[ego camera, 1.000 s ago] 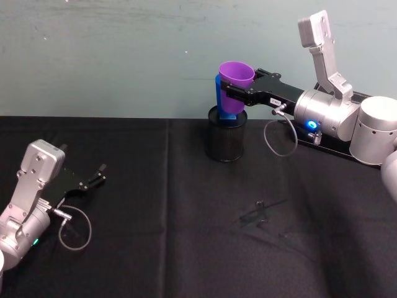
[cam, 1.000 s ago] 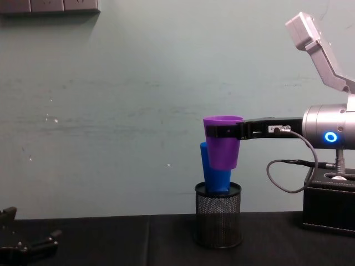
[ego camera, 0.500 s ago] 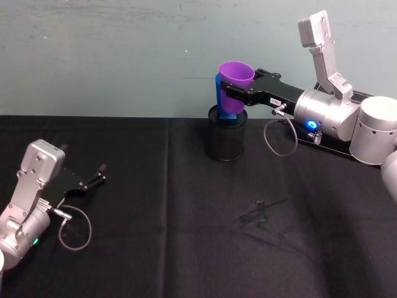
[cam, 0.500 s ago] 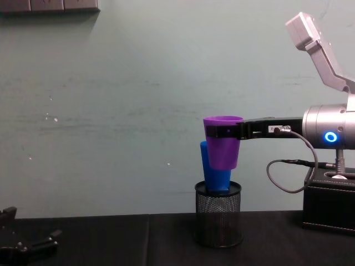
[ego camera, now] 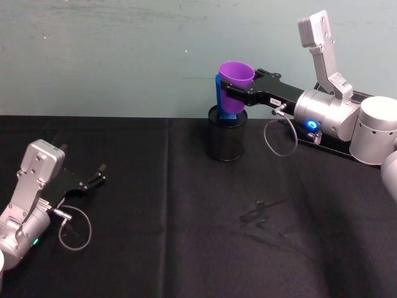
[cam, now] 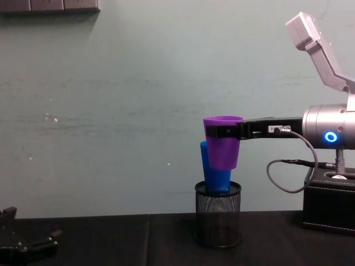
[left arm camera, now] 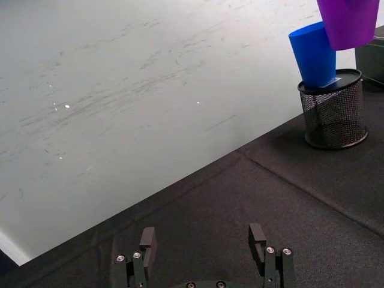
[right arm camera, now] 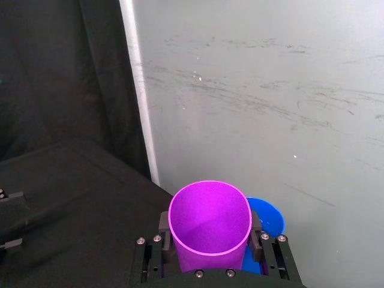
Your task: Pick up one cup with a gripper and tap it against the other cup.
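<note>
My right gripper (ego camera: 234, 93) is shut on the purple cup (ego camera: 235, 78), holding it upright in the air just under its rim (cam: 223, 132). Right behind it the blue cup (cam: 215, 173) stands upright on top of an upturned black wire-mesh pen holder (cam: 218, 221). The two cups look pressed side to side in the chest view. From the right wrist view I look down into the purple cup (right arm camera: 209, 219), with the blue cup's rim (right arm camera: 266, 218) peeking out beside it. My left gripper (ego camera: 97, 174) rests open at the table's left, far from both cups (left arm camera: 204, 246).
A black cloth covers the table (ego camera: 186, 236). The mesh holder (ego camera: 226, 135) stands at the back middle near the grey-green wall. A black box (cam: 330, 208) sits behind my right arm. Small creases mark the cloth at the front right (ego camera: 260, 212).
</note>
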You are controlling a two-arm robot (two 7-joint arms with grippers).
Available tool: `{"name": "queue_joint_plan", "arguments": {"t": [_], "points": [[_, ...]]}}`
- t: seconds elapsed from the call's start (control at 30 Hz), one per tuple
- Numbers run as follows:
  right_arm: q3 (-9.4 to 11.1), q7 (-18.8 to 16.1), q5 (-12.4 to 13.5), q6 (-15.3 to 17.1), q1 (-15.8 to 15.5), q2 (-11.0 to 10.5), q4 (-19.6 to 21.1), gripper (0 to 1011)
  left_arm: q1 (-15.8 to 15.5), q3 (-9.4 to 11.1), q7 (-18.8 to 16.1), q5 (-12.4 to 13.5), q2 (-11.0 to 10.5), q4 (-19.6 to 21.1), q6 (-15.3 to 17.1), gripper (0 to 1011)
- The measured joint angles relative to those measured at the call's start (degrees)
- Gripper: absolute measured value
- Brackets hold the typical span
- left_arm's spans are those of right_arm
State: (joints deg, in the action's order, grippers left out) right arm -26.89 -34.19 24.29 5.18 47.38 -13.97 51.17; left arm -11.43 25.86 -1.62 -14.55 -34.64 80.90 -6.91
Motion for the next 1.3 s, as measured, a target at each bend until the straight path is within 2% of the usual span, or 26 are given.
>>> {"name": "queue_joint_plan", "arguments": {"t": [1.07,1.3], "points": [[0.0,-0.01,0.0,0.0,-0.01,0.0,0.02,729,0.0,0.0,0.0,0.0,0.0,0.0,0.0,1011],[0.05,-0.81,0.59,0.72,-2.04,-1.03,2.73,729,0.0,0.0,0.0,0.0,0.0,0.0,0.0,1011]]}}
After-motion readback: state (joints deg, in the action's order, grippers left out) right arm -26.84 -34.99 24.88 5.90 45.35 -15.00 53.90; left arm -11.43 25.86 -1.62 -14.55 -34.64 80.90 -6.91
